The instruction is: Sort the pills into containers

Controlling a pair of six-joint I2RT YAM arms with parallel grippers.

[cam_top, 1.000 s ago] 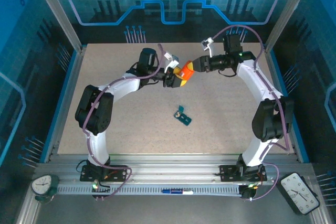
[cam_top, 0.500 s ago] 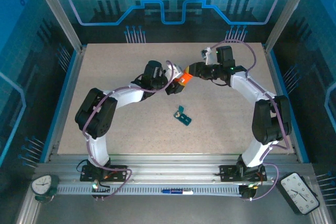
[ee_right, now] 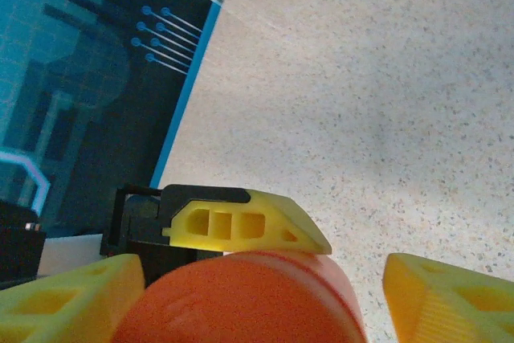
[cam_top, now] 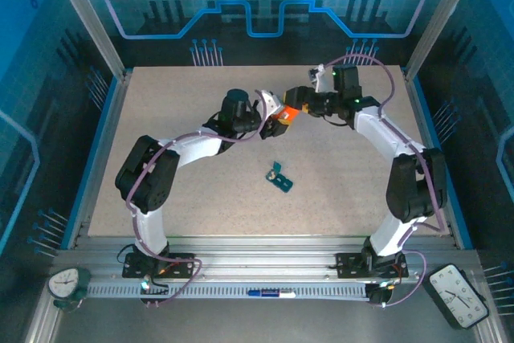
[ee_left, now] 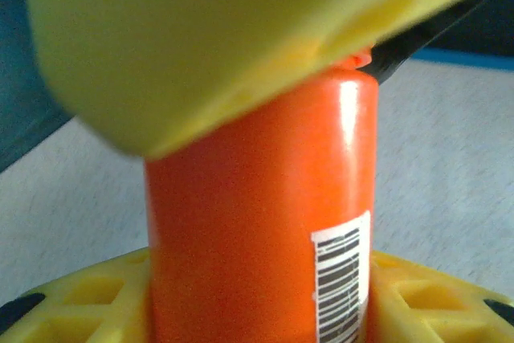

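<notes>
Pill box (cam_top: 280, 179) comes first, nearest my bases: the small dark-teal container lies slantwise on the speckled table (cam_top: 177, 110), in the open stretch between my two arms. Nothing touches it, and it sits well apart from both pincers. It is too small from above to tell how its compartments stand.

Further out, over the middle of the table, my arms curve in towards each other and meet. My left pincer (cam_top: 271, 120) is clenched on the orange pill bottle (cam_top: 282, 115). Its wrist camera has the bottle (ee_left: 257, 230) right up close, barcode label facing the lens. One yellow finger (ee_left: 201, 30) of my right pincer reaches across the bottle from above, blurred, and my left pincer's two yellow fingers show at the base of the picture.

My right pincer (cam_top: 291, 108) comes in from the other side, at the bottle's far end. Its own camera shows the rounded orange end (ee_right: 241, 299) sitting between the two yellow fingers. A strip of table is visible between the bottle and the finger (ee_right: 446, 299) on the right of that picture, so this pincer is released, jaws spread. Whether the finger on the left of that picture touches the bottle, I cannot tell. Just behind the orange end, a finger (ee_right: 241, 226) of my left pincer lies along the bottle.

Beyond that there is bare table, then the blue rim at its far edge.
</notes>
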